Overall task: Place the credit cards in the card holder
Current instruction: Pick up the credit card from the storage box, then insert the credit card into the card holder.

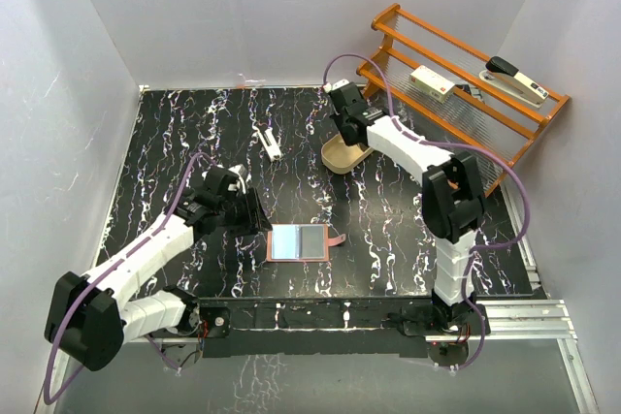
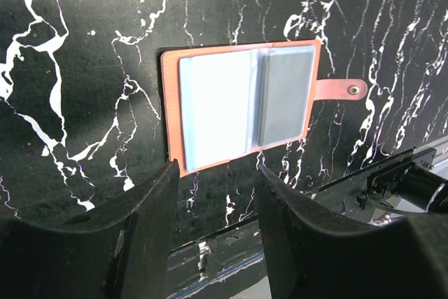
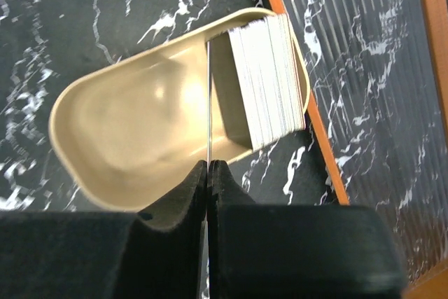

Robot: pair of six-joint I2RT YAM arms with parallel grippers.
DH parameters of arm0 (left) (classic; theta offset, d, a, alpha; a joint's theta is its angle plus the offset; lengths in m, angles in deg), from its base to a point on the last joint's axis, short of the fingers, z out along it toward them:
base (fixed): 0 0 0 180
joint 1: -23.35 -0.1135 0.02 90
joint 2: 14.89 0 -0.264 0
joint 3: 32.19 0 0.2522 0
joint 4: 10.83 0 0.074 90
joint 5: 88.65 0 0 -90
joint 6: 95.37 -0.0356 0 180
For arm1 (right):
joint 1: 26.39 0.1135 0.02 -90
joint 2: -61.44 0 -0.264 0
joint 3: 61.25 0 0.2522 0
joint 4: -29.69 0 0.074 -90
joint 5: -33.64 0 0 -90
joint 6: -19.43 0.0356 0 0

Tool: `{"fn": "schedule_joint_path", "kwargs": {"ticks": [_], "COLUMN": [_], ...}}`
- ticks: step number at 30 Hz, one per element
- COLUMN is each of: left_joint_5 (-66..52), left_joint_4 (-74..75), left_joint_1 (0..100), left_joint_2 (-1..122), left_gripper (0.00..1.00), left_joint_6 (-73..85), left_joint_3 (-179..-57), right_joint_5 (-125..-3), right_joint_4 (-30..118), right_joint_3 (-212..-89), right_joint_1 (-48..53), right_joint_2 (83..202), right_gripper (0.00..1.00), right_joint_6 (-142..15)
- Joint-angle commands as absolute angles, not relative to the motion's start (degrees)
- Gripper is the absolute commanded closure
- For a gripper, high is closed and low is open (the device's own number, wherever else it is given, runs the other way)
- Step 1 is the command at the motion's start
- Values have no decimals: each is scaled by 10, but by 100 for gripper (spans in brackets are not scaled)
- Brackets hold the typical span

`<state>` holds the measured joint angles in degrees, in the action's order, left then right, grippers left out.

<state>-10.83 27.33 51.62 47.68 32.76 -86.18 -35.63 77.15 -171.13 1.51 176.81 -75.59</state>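
- The credit cards [image 3: 269, 82] are standing on edge in the tray [image 3: 126, 138]; only the right wrist view is showing a single card [image 3: 208, 89] (edge-on), with the right gripper [image 3: 208, 166] pinching it between its jaws.
- The card holder [image 2: 245, 103] is lying open on the bench [image 2: 84, 68], its long axis and tab [image 2: 343, 89] pointing toward the right arm; the left gripper [image 2: 217, 169] is hovering beside it, jaws part open.

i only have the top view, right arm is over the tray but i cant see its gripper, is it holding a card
Observer: Yes. The right wrist view shows the right gripper shut on one thin card, seen edge-on over the tray.
Operator: more cards in there
Observer: A stack of credit cards sits at one end of the tray.
Operator: and the left gripper
Observer: The left gripper is open and empty, its fingertips close to the card holder edge.
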Motion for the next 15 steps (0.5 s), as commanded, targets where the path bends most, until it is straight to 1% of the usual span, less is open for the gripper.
{"fn": "schedule_joint_path", "kwargs": {"ticks": [1, 7, 12, 15], "left_joint_5": [-105, -114, -122, -126], "left_joint_4": [266, 226, 204, 191], "left_joint_1": [515, 515, 515, 515], "left_joint_2": [495, 520, 540, 549], "left_gripper": [56, 58, 58, 58], "left_joint_6": [352, 368, 374, 380], "left_joint_3": [-833, -800, -791, -786], "right_joint_5": [-421, -493, -608, -653], "right_joint_4": [779, 797, 740, 728], "right_joint_3": [-1686, -1605, -1500, -1459], "right_joint_1": [17, 19, 33, 49], "right_joint_2": [1675, 1583, 1487, 1453], "right_gripper": [100, 100, 100, 100], "right_joint_6": [-695, -596, -540, -509]}}
